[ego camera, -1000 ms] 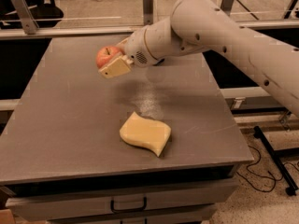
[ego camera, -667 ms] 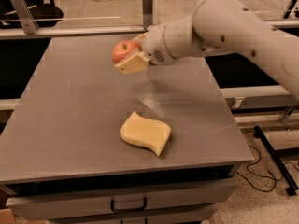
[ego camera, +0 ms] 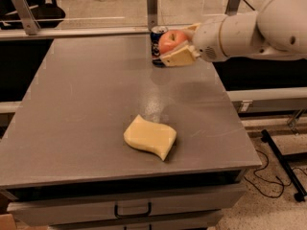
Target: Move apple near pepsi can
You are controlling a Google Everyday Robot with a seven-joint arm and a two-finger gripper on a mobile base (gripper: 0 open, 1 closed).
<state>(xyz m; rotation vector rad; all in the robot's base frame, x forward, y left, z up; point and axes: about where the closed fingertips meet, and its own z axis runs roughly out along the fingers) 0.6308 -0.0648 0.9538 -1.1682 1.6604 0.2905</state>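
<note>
You are looking at a grey table (ego camera: 86,104) with a drawer (ego camera: 132,209) under its near edge. Two things rest on it: a pale-yellow sponge (ego camera: 150,137) near the front, slightly right of centre, and the can (ego camera: 157,44) upright at the far edge. The gripper (ego camera: 173,44) hangs over that far edge just right of the can, clasping the apple (ego camera: 171,40) above the tabletop.

Soft overhead light; perhaps shadow under gripper (ego camera: 179,43) at table (ego camera: 86,104) rear.
</note>
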